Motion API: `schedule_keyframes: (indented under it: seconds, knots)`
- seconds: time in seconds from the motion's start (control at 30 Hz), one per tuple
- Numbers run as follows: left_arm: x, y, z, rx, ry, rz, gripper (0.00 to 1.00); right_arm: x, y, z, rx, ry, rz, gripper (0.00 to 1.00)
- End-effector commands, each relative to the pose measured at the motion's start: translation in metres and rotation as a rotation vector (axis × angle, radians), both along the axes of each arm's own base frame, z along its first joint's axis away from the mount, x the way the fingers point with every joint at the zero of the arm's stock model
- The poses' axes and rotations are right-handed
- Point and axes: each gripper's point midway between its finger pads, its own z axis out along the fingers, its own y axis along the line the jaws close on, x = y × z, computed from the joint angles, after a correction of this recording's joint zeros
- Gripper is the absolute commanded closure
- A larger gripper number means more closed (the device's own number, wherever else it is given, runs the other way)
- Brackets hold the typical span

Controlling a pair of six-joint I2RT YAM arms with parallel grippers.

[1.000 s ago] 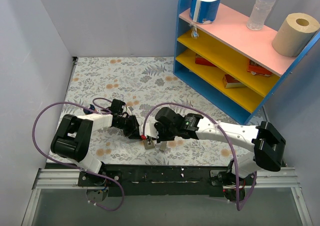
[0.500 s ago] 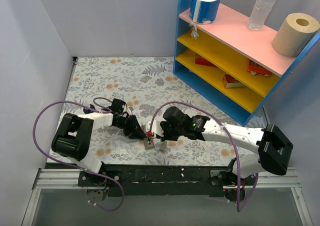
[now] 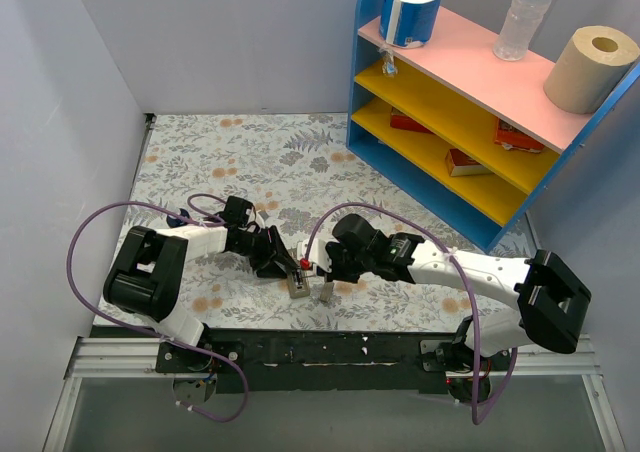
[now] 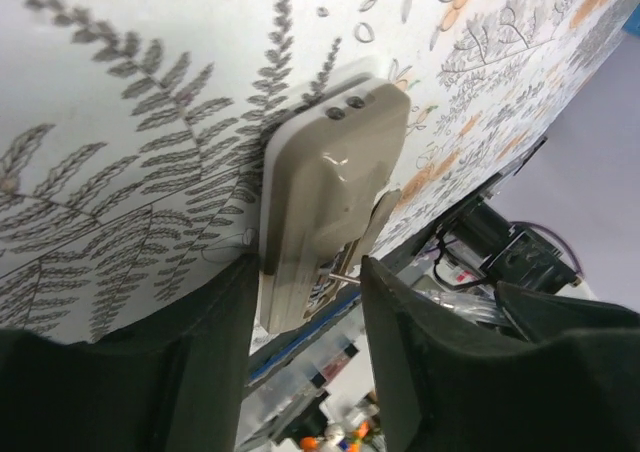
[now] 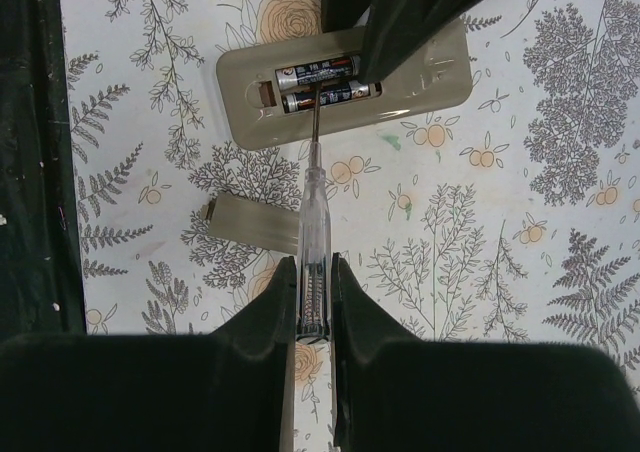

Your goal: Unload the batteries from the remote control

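- Currently the remote control lies grey back up on the leaf-patterned tablecloth, its compartment uncovered.
- Both batteries sit side by side inside the remote control's recess, neither lifted out yet.
- Right gripper is pinched tight on a thin stick. The stick's tip reaches into the remote control at the battery nearer that gripper.
- Left gripper is over the middle of the remote control with its jaws parted. Whether they press its sides cannot be told.
- Handling, as a judgement: the batteries look small, light, rigid and smooth, so they will likely roll once free. Levering one end up with the tip seems easier than pinching them in the tight recess.
- The remote control also looks light and could slide or tip under the prying unless its sides are held.
- A small grey lid lies flat just beside the remote control without touching it. It is close under the stick and could be nudged.
- The left fingers overhang one end of the remote control's compartment, which crowds the stick.
- A blue and yellow shelf stands well apart from the remote control, out of the way.
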Motion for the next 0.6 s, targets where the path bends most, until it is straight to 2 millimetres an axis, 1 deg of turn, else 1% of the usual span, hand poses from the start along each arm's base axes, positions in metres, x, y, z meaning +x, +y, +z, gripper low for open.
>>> schedule_keyframes:
  seconds: [0.0, 0.07, 0.13, 0.17, 0.23, 0.33, 0.43, 0.57]
  knots:
    - [0.021, -0.011, 0.014, -0.040, -0.093, -0.003, 0.49, -0.008, -0.015, -0.015, -0.041, 0.049, -0.019, 0.99]
    - [0.024, -0.009, 0.016, -0.031, -0.118, 0.002, 0.45, -0.007, -0.015, -0.015, -0.025, 0.050, -0.025, 0.99]
    - [0.026, -0.008, 0.015, -0.015, -0.123, 0.006, 0.45, -0.007, -0.019, -0.020, -0.027, 0.058, -0.036, 0.99]
    - [0.030, -0.007, 0.016, -0.003, -0.134, 0.013, 0.47, -0.007, -0.020, -0.021, -0.028, 0.060, -0.040, 0.99]
    - [0.030, -0.006, 0.011, 0.008, -0.117, 0.018, 0.56, -0.007, -0.019, -0.021, -0.022, 0.063, -0.043, 0.99]
    - [0.031, -0.006, 0.005, 0.019, -0.093, 0.024, 0.67, -0.007, -0.020, -0.022, -0.020, 0.068, -0.047, 0.99]
    - [0.030, -0.005, -0.001, 0.031, -0.079, 0.025, 0.73, -0.006, -0.020, -0.023, -0.020, 0.071, -0.050, 0.99]
    - [0.030, -0.005, -0.004, 0.037, -0.077, 0.023, 0.77, -0.006, -0.023, -0.025, -0.016, 0.073, -0.053, 0.99]
